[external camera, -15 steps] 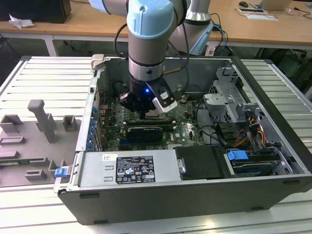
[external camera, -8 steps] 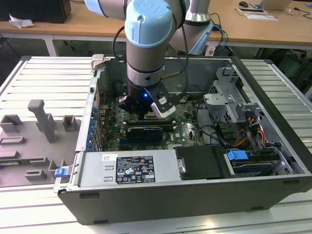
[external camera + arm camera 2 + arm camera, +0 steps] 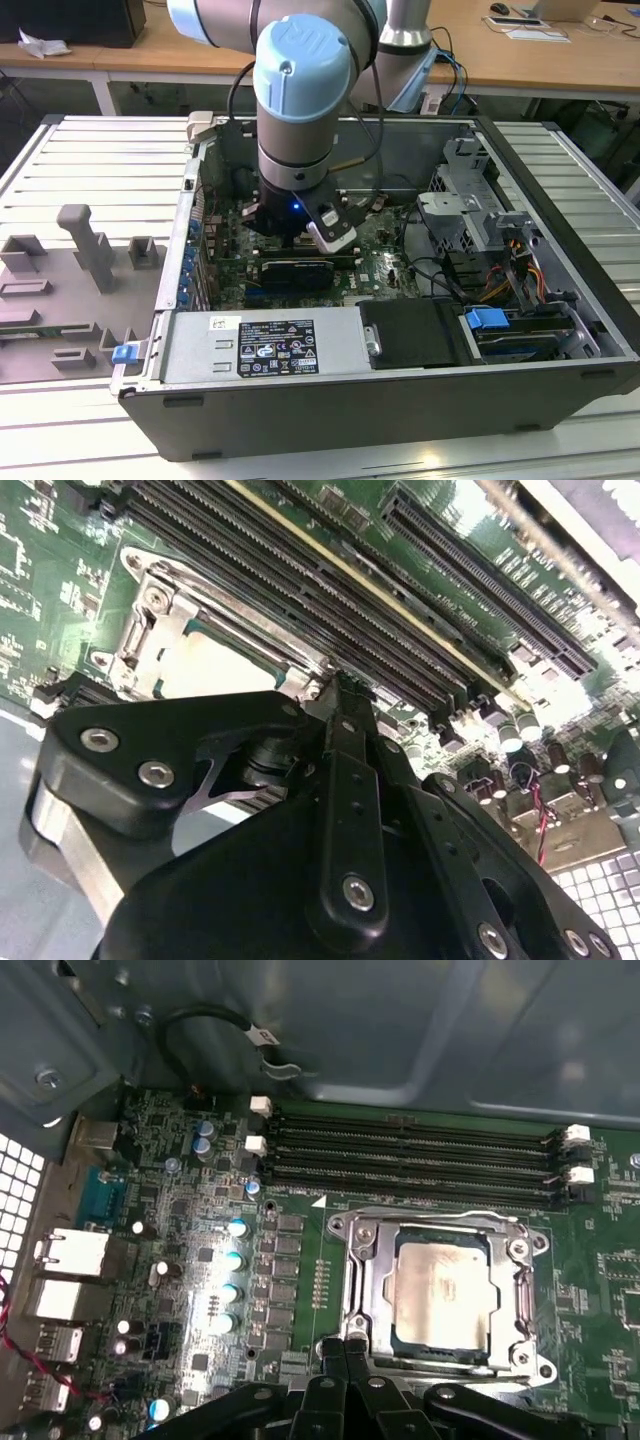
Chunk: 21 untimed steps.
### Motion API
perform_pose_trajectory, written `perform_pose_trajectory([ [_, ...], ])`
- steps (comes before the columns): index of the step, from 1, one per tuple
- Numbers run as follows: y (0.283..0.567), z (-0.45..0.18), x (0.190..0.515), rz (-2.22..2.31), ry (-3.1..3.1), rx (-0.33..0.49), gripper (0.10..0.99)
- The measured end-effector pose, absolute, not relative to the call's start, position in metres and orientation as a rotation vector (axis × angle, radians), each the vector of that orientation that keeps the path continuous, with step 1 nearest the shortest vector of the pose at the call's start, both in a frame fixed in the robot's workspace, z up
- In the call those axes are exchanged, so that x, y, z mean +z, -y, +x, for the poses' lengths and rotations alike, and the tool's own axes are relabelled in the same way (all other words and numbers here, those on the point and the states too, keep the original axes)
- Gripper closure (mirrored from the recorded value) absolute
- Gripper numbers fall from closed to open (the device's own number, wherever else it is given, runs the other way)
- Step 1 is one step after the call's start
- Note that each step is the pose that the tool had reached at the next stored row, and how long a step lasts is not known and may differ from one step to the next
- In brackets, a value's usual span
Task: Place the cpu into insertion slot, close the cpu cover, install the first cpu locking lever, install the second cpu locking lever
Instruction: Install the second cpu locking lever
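Observation:
The cpu (image 3: 443, 1290), pale silver-beige, lies flat in the insertion slot (image 3: 532, 1362) on the green motherboard. The silvery cpu cover (image 3: 368, 1278) is folded down around it, its window framing the chip. A thin metal lever (image 3: 430, 1214) runs along the socket edge beside the memory slots. My gripper (image 3: 345, 1345) is shut, its black fingertips together at the socket's opposite edge, touching or just above the rim. In the second wrist view the gripper (image 3: 345, 685) points at the same socket, with the cpu (image 3: 215, 665) and cpu cover (image 3: 150, 630) beyond it.
Long black memory slots (image 3: 410, 1155) lie just past the socket, and capacitors (image 3: 235, 1260) and rear ports (image 3: 70, 1260) sit beside it. In the exterior view the arm (image 3: 300, 120) reaches down into the open computer case (image 3: 560, 200). A grey fixture (image 3: 85, 240) stands at that view's left.

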State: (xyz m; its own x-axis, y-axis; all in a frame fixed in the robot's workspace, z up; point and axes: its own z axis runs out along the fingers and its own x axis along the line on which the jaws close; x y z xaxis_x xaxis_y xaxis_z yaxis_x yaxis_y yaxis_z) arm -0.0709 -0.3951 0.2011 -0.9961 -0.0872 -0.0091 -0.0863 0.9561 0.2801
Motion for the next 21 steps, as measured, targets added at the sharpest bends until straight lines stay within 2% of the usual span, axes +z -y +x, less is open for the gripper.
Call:
perform_pose_trajectory([
  [6,0.395,-0.072,0.196,0.139,3.1,-0.47,0.98],
  [21,0.395,-0.072,0.22,0.138,3.1,-0.473,0.98],
])
